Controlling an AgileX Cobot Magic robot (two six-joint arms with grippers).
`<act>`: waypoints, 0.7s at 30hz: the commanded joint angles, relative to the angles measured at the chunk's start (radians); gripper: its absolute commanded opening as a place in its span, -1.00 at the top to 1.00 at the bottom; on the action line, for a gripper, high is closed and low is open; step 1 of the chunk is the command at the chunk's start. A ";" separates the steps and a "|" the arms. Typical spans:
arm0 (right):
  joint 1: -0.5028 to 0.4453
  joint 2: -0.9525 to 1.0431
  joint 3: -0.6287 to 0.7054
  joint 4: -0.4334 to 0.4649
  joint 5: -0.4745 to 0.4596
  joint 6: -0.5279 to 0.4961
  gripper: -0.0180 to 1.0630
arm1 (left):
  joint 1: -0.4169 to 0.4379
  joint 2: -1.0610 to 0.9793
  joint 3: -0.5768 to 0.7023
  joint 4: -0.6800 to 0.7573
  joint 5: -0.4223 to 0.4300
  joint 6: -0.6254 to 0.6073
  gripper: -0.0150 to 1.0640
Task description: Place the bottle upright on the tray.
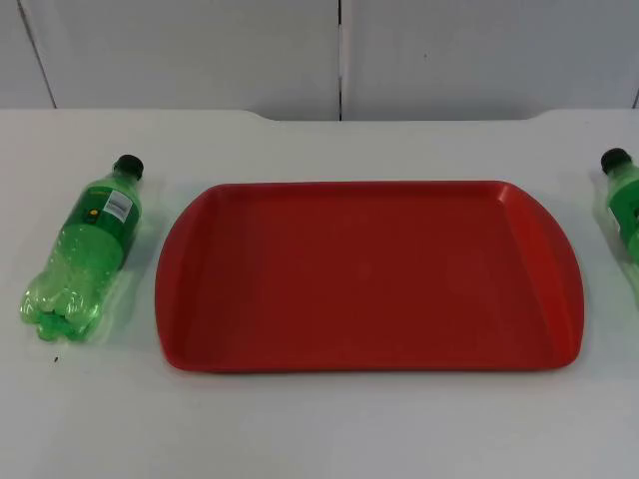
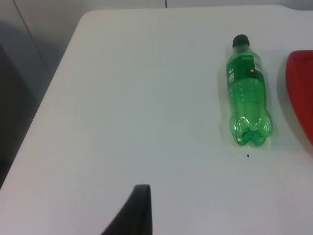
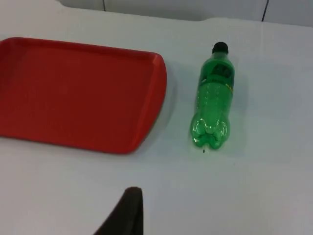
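Observation:
Two green plastic bottles with black caps lie on their sides on the white table. The left bottle (image 1: 85, 249) (image 2: 248, 93) lies left of the red tray (image 1: 369, 279) (image 2: 301, 88), cap towards the wall. The right bottle (image 1: 624, 200) (image 3: 213, 98) lies just past the tray's (image 3: 73, 88) right rim, cut off by the edge of the top view. Nothing stands on the tray. My left gripper (image 2: 139, 210) hangs well short of the left bottle, off to its side. My right gripper (image 3: 128, 210) hovers over bare table in front of the tray's corner, away from the right bottle.
The grey partition wall (image 1: 339, 50) closes off the back of the table. The table's left edge (image 2: 44, 98) drops off beyond the left bottle. White table surface (image 1: 319, 429) stretches in front of the tray.

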 commanded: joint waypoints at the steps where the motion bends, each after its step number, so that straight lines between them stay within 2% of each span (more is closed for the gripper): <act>1: -0.004 -0.004 -0.020 0.003 -0.028 0.000 -0.98 | 0.003 -0.002 0.006 0.000 -0.009 -0.002 -0.97; 8: -0.004 0.026 -0.109 0.001 -0.094 0.000 -0.98 | 0.003 -0.002 0.006 0.000 -0.009 -0.002 -0.97; 21: -0.004 0.414 -0.354 0.001 -0.152 0.000 -0.98 | 0.003 -0.002 0.006 0.000 -0.009 -0.002 -0.97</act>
